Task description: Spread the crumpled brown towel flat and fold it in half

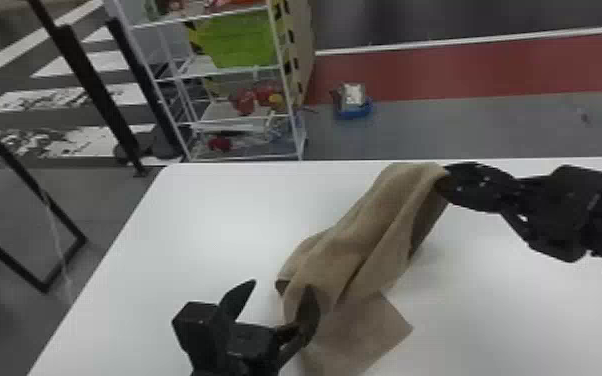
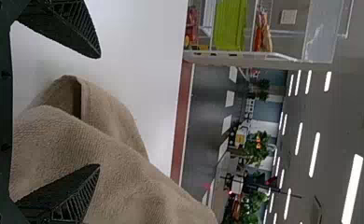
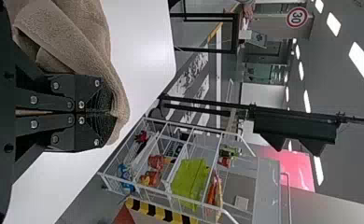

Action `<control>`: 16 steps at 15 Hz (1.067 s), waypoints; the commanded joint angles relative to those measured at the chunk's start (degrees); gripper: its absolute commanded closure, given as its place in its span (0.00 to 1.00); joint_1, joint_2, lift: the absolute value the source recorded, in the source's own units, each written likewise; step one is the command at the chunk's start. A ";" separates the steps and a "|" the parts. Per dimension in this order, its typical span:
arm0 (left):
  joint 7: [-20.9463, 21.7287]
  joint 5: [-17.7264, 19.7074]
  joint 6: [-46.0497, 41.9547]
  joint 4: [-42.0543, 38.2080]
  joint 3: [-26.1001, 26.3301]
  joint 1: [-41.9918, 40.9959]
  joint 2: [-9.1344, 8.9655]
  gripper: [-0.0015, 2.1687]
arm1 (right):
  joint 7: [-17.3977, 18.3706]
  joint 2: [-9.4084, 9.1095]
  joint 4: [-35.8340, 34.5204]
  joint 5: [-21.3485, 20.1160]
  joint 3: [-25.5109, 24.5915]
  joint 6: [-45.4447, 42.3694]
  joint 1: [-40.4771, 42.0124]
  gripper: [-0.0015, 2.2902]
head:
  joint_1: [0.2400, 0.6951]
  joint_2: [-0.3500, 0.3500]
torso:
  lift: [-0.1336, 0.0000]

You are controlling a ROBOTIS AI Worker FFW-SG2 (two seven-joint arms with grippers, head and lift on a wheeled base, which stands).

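Brown towel (image 1: 355, 235) rumpled, strung diagonally across white table (image 1: 205, 210), flat corner poking out at near end. Right gripper (image 1: 444, 184) clamped on its far end, fingers together. Left gripper (image 1: 281, 285) at near end, fingers apart, one over towel, other over table. White shelf rack (image 1: 235, 71) beyond table, holding green bin (image 1: 240, 40).

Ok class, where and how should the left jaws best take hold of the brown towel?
Probably by the raised fold at the towel's left edge, coming in from the robot's left: it bulges around a dark hollow, giving the open left jaws a lip to pinch.
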State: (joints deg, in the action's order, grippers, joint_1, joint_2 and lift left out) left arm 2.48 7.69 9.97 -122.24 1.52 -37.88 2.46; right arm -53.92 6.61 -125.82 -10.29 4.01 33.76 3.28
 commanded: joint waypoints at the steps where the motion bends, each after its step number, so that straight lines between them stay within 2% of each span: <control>1: 1.21 -0.48 3.71 -1.16 2.96 0.26 0.09 0.02 | 2.25 -0.10 0.75 0.27 -2.16 -0.23 -0.03 0.62 | 1.00 0.78 | 0.08; 2: 1.21 -1.45 4.06 -1.16 4.72 0.62 0.18 0.02 | 2.77 -0.10 1.37 0.44 -3.04 -0.05 -0.03 0.62 | 1.00 0.71 | 0.08; 4: 1.12 -4.35 4.76 -1.16 8.32 1.49 0.09 0.02 | 2.68 -0.10 2.07 1.41 -3.48 -0.05 0.33 0.62 | 1.00 0.63 | 0.08; 7: 0.68 -6.73 7.22 -1.07 13.33 2.55 0.09 0.03 | 2.68 -0.19 2.51 1.76 -2.86 -0.05 0.59 0.62 | 1.00 0.52 | 0.08; 8: 0.51 -8.13 7.40 -0.98 14.48 2.64 0.18 0.03 | 2.77 -0.28 2.51 1.76 -2.69 -0.05 0.59 0.62 | 1.00 0.50 | 0.08; 10: 1.21 -8.22 9.33 -1.16 14.56 2.46 0.27 0.03 | 2.77 -0.37 2.51 1.76 -2.60 0.65 0.06 0.62 | 1.00 0.46 | 0.08; 14: 1.56 -8.22 10.04 -2.56 15.97 1.14 2.64 0.03 | 4.00 -0.37 3.57 1.76 -2.51 3.47 -1.87 0.61 | 1.00 0.44 | 0.08; 16: 1.30 -8.31 10.04 -2.65 17.20 0.79 2.82 0.04 | 4.00 -0.81 3.57 1.76 -1.90 3.99 -2.40 0.61 | 1.00 0.42 | 0.08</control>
State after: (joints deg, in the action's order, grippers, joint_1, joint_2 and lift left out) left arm 3.91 -0.52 19.99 -124.76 17.81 -36.79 5.05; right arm -49.90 6.13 -122.34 -8.52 1.71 37.32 1.28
